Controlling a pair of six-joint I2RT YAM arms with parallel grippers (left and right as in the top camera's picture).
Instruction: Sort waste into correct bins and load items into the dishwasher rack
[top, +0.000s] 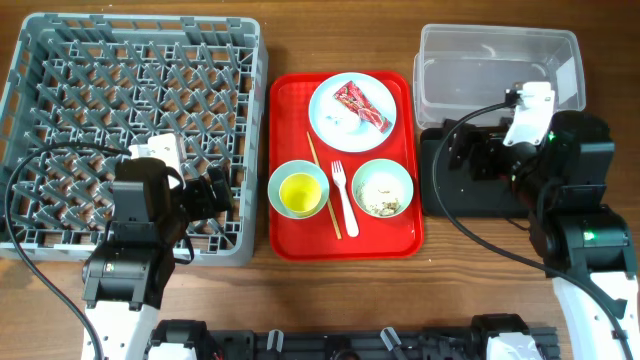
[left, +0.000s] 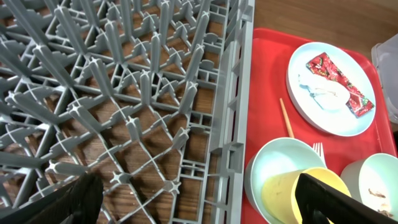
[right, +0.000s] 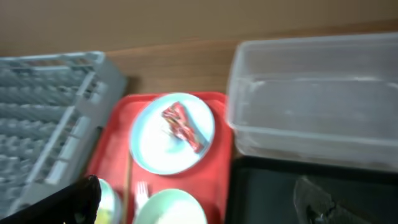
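The grey dishwasher rack (top: 130, 130) stands at the left. On the red tray (top: 400, 235) a pale plate (top: 335, 95) holds the red wrapper (top: 362, 106) and a white paper wad (top: 340, 118). One mint bowl (top: 283, 177) holds the yellow cup (top: 298, 192). The other bowl (top: 383, 188) holds crumbs. The white fork (top: 345, 195) and the wooden stick (top: 322, 185) lie between them. The clear tub (top: 500, 65) and the black tray (top: 480, 195) are at the right. My left gripper (left: 199, 202) is open over the rack's front right corner. My right gripper (right: 199, 205) is open over the black tray (right: 267, 193).
The rack's pegs (left: 124, 93) stand upright right under the left gripper. The red tray's rim lies close beside the rack wall (left: 233, 124). Bare wooden table (top: 330, 300) shows in front of the tray.
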